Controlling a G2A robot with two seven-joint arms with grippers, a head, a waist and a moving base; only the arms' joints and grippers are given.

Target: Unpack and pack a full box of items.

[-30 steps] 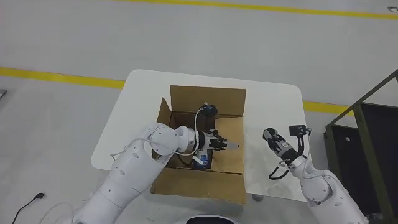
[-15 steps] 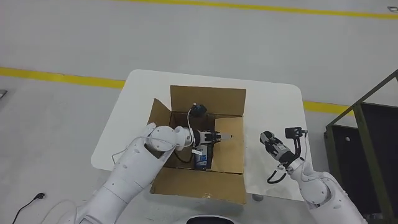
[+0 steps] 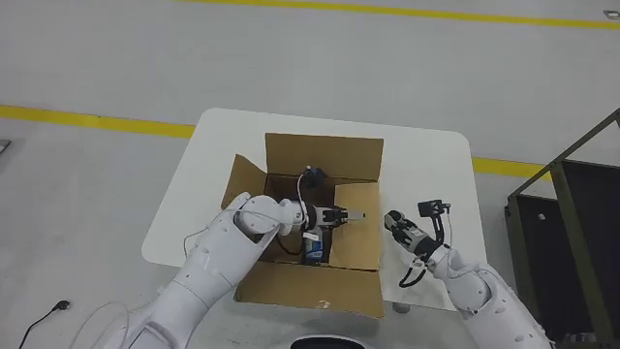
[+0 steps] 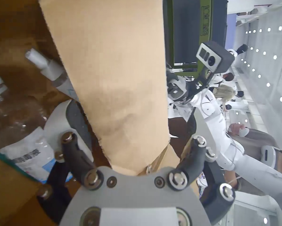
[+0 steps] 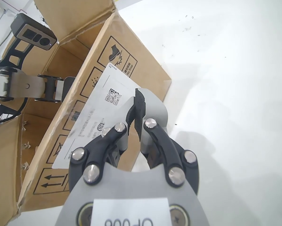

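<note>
The open cardboard box point(image 3: 302, 289) stands on the white surface point(image 3: 426, 160). The left gripper point(image 4: 131, 114) is inside it at the right side, its fingers spread wide on either side of the right cardboard flap point(image 4: 112, 66), with a labelled bottle point(image 4: 20, 147) and a white-capped tube point(image 4: 46, 68) lying beside it. The right gripper point(image 5: 137, 109) is clenched on nothing, just outside the box's right wall.

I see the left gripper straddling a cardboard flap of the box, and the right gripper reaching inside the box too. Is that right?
Not quite. The right gripper is outside the cardboard box, over the white table beside it; the right wrist view shows it. The left gripper does straddle a flap.
</note>
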